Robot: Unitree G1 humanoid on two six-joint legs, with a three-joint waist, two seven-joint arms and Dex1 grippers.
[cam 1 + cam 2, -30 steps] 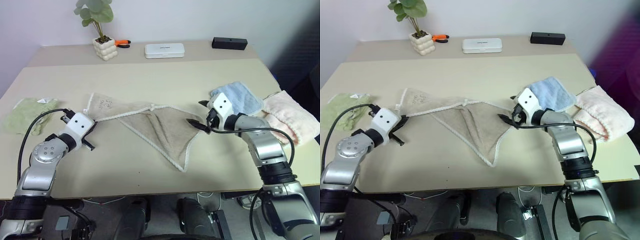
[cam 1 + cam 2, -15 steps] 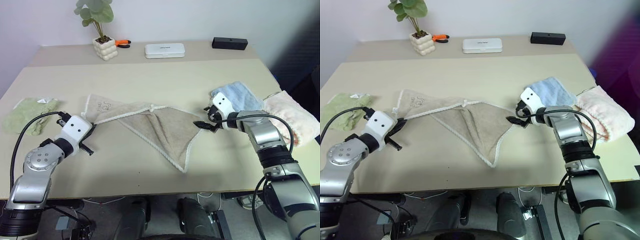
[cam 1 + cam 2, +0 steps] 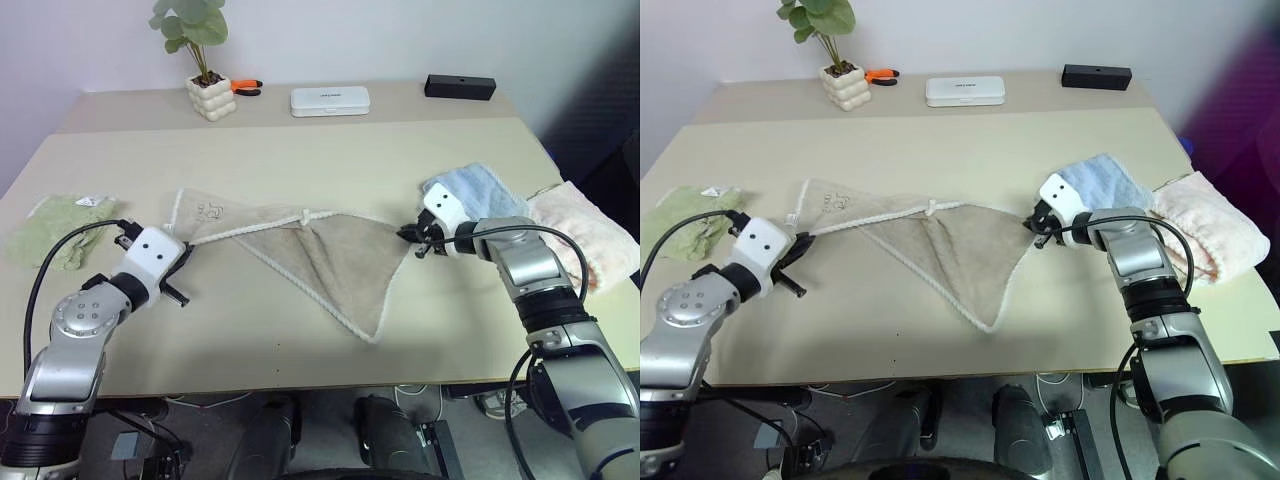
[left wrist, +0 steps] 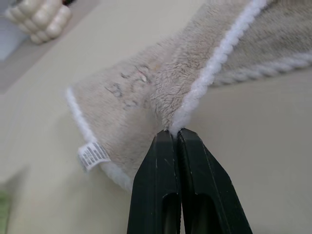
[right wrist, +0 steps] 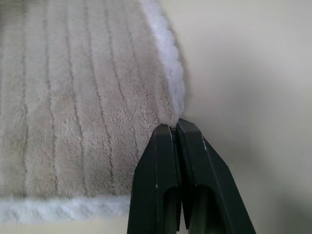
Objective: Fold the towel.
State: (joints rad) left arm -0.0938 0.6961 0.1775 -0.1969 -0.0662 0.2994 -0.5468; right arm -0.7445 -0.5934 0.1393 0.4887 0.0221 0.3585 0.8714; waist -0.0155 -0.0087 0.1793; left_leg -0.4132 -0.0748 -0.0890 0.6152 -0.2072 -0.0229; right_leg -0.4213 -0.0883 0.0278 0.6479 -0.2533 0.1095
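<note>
The beige towel [image 3: 320,255] with whitish corded edging lies bunched and stretched across the middle of the table. A small printed mark [image 3: 212,210] shows near its far left corner. My left gripper [image 3: 186,252] is shut on the towel's left edge; the left wrist view shows the edging [image 4: 214,68] pinched between the fingertips [image 4: 165,141]. My right gripper [image 3: 410,234] is shut on the towel's right corner, with the corner [image 5: 168,114] clamped at the fingertips [image 5: 187,131] in the right wrist view. A lower corner [image 3: 374,338] of the towel points toward the table's front edge.
A pale green towel [image 3: 55,228] lies at the far left. A light blue towel [image 3: 478,192] and a pink towel [image 3: 580,232] lie at the right. At the back stand a potted plant [image 3: 205,62], orange pliers [image 3: 245,87], a white case [image 3: 329,99] and a black box [image 3: 459,86].
My right gripper went from open beside the towel's right corner to shut on it, and that corner has been drawn to the right. The left gripper kept its hold.
</note>
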